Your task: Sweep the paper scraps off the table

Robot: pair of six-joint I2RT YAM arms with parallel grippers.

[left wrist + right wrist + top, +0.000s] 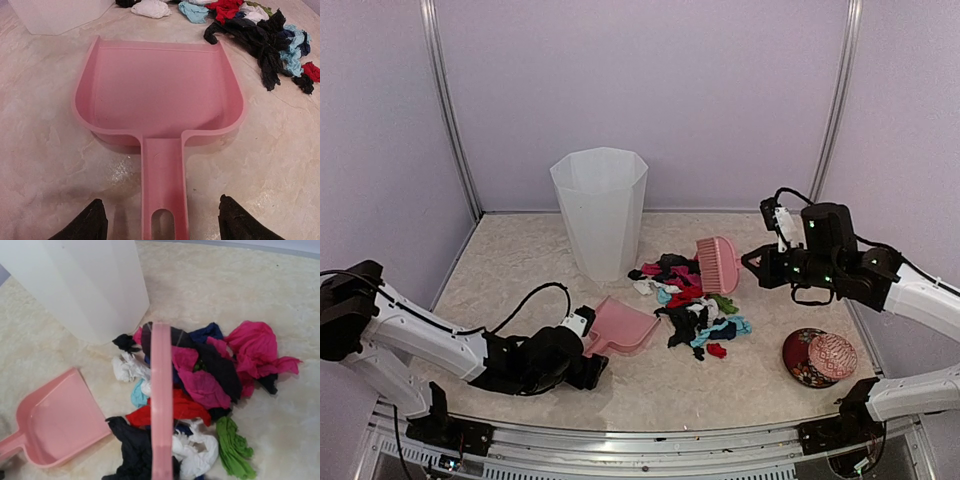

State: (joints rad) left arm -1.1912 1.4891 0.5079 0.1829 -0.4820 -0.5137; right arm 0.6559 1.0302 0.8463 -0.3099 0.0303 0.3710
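The paper scraps lie heaped mid-table in magenta, black, white, teal, green and red. They also show in the left wrist view and the right wrist view. A pink dustpan rests flat on the table just left of the heap, mouth toward it. My left gripper is open, and the dustpan's handle lies between its black fingertips without touching them. My right gripper is shut on a pink brush, held over the heap's far side. The brush's back runs down the right wrist view.
A tall translucent white bin stands behind the dustpan, close to the heap's left end. A round red patterned dish sits at the front right. Pale lilac walls ring the table, and a metal rail runs along its near edge.
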